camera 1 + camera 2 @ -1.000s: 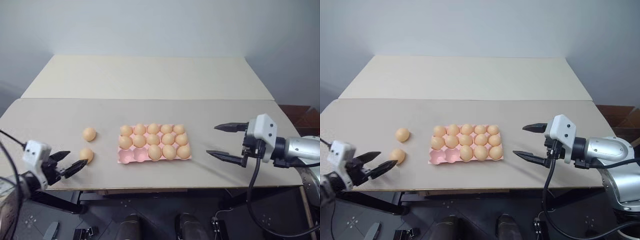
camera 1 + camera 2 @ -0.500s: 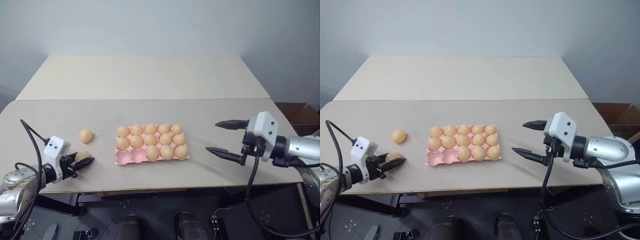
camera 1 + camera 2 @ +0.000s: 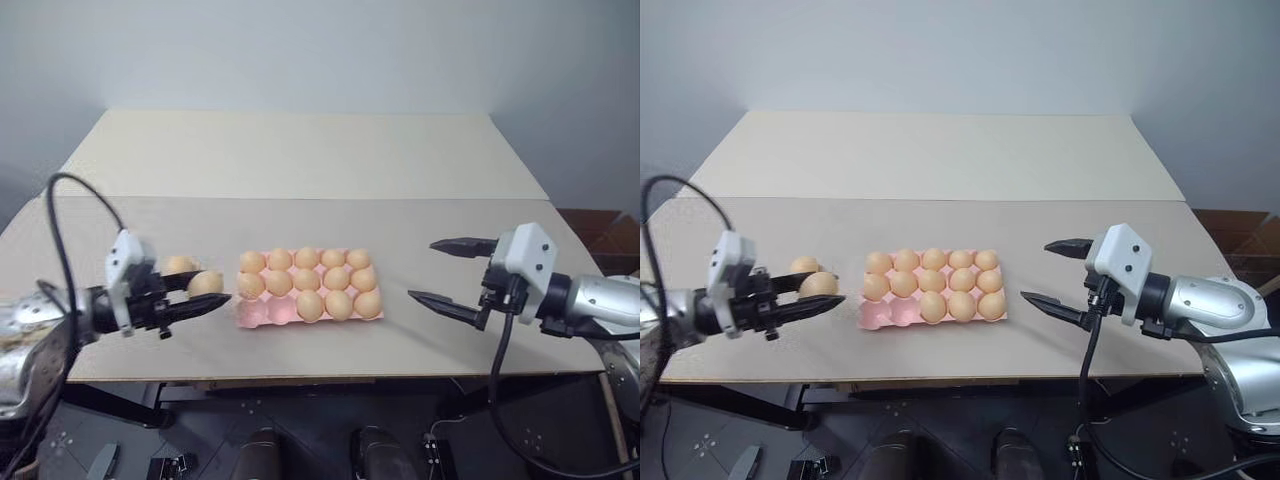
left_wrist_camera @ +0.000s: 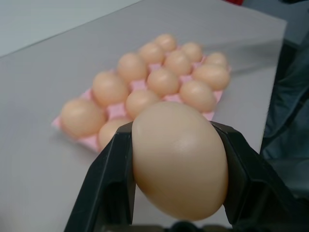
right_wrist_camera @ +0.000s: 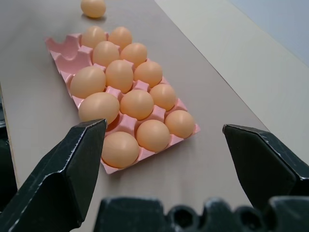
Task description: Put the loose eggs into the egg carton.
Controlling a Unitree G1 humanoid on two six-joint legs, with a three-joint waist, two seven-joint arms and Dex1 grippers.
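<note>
Spanning most of the head view: matte beige table (image 3: 300,160), flat, two slabs butted with a seam across the middle. Egg carton (image 3: 252,313) sits centre frame on the near slab: pale-pink moulded tray, round cups in three rows of five, thirteen filled with smooth tan-orange eggs, the two lower-left cups bare. Right gripper (image 3: 450,272) at right of frame, white boxy wrist, black tapered fingers spread wide, nothing between them, apart from the carton. Left gripper (image 3: 205,290) at left of frame just beside the carton's left edge, black fingers pinching a loose egg (image 4: 178,157), matte, smooth, ovoid, lifted off the table. Second loose egg (image 5: 93,7) lies on the table left of the carton, behind the left gripper.
</note>
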